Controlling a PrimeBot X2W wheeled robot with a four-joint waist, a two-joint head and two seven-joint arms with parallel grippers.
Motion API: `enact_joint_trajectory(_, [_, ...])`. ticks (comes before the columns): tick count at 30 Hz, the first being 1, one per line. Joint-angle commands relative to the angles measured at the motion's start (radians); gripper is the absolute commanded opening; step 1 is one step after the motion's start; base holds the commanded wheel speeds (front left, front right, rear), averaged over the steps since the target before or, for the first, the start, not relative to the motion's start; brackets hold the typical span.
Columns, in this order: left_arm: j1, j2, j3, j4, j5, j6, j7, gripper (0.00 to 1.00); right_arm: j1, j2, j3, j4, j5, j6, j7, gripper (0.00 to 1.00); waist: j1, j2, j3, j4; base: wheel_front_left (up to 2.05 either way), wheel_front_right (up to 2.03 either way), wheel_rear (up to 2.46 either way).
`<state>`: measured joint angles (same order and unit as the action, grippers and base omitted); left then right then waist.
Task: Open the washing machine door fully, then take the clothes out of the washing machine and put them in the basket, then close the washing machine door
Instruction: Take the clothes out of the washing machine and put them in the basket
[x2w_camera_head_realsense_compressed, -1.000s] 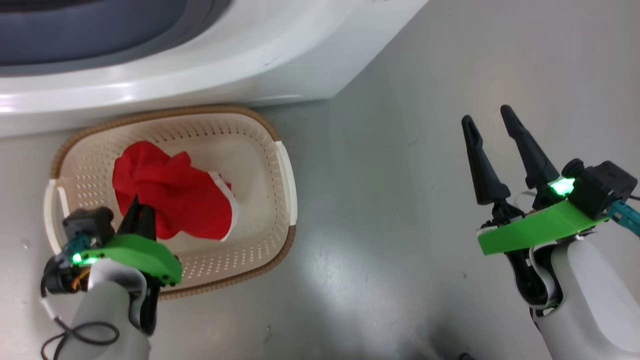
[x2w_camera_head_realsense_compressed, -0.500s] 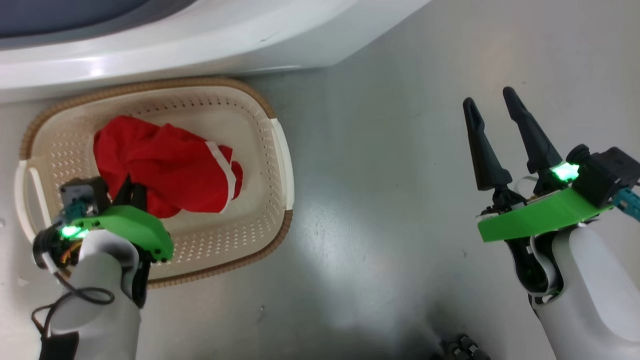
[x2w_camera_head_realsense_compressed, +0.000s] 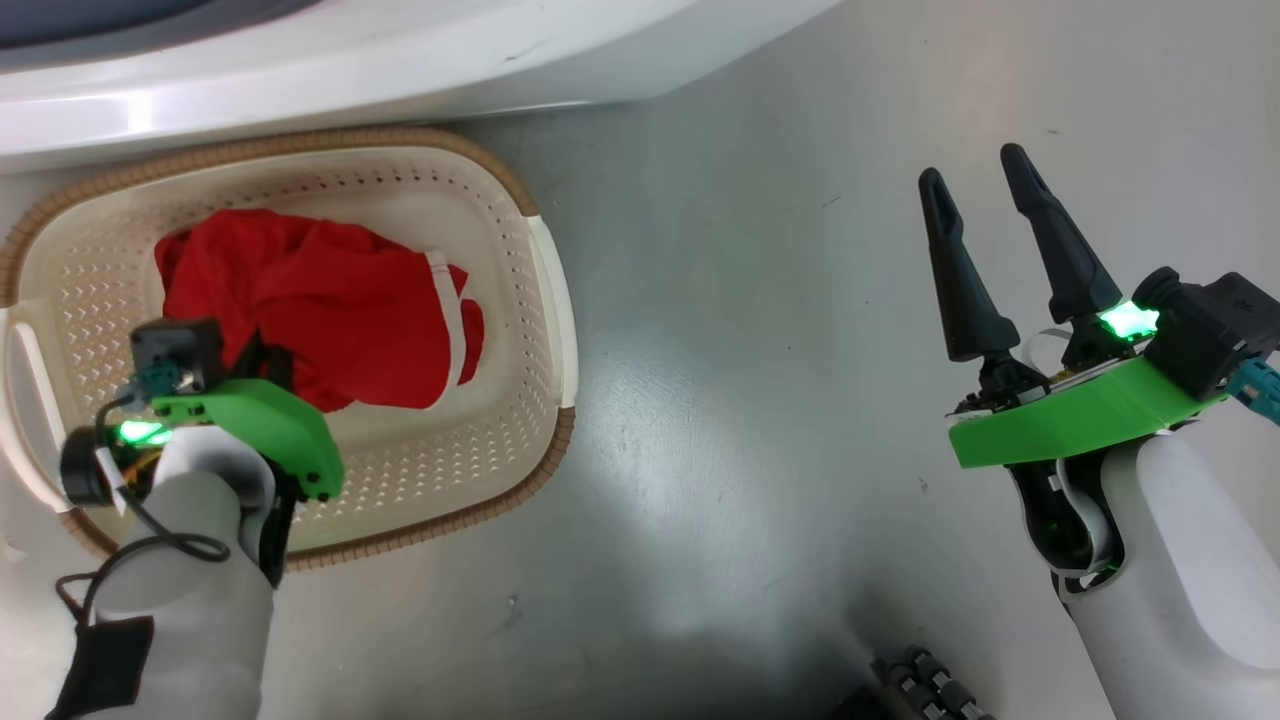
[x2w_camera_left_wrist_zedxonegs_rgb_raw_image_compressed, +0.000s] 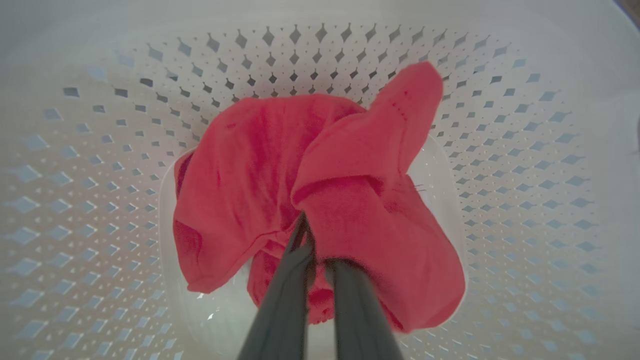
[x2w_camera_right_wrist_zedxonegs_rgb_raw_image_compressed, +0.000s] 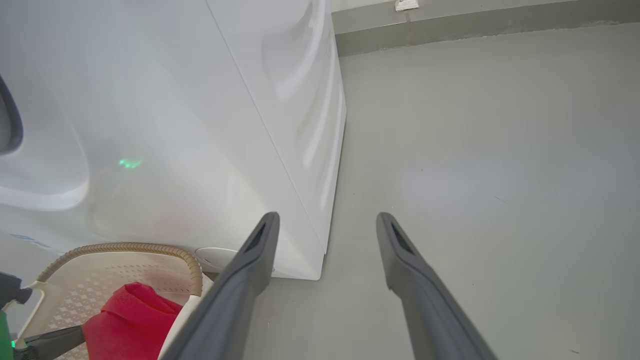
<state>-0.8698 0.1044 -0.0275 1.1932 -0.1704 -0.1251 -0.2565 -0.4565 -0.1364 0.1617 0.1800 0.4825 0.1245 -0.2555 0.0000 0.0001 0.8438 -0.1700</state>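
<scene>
Overhead, the head view has the clothes (x2w_camera_head_realsense_compressed: 330, 300) bunched in the basket (x2w_camera_head_realsense_compressed: 545, 300) beside the washing machine (x2w_camera_head_realsense_compressed: 400, 60), the left gripper (x2w_camera_head_realsense_compressed: 262, 362) dipped into them and the right gripper (x2w_camera_head_realsense_compressed: 970, 168) off over the floor (x2w_camera_head_realsense_compressed: 750, 400), fingers spread. Left wrist view: both fingers pinched together on a red fold inside the basket. Right wrist view: fingers wide apart, empty, the machine's white corner beyond.
</scene>
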Motion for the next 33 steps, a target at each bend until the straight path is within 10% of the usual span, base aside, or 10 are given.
enact_joint_trajectory(1, [0.016,0.023,-0.002,0.017,-0.015,-0.006,-0.005,0.22,0.016,-0.004,0.02,-0.025,-0.005,0.006,-0.006,1.0,0.0,-0.0001,0.001,-0.001,0.0,0.0,0.0])
enact_joint_trajectory(12, [0.009,0.031,-0.035,0.018,-0.082,-0.006,-0.005,1.0,0.012,-0.003,0.02,-0.021,-0.005,0.006,-0.006,1.0,0.0,-0.0001,-0.003,0.003,0.0,0.0,0.0])
enact_joint_trajectory(33, [0.112,0.034,-0.071,-0.142,-0.169,-0.006,-0.005,1.0,0.034,-0.02,0.015,-0.001,-0.005,0.006,-0.006,1.0,0.0,-0.0001,-0.125,0.036,0.0,0.0,0.0])
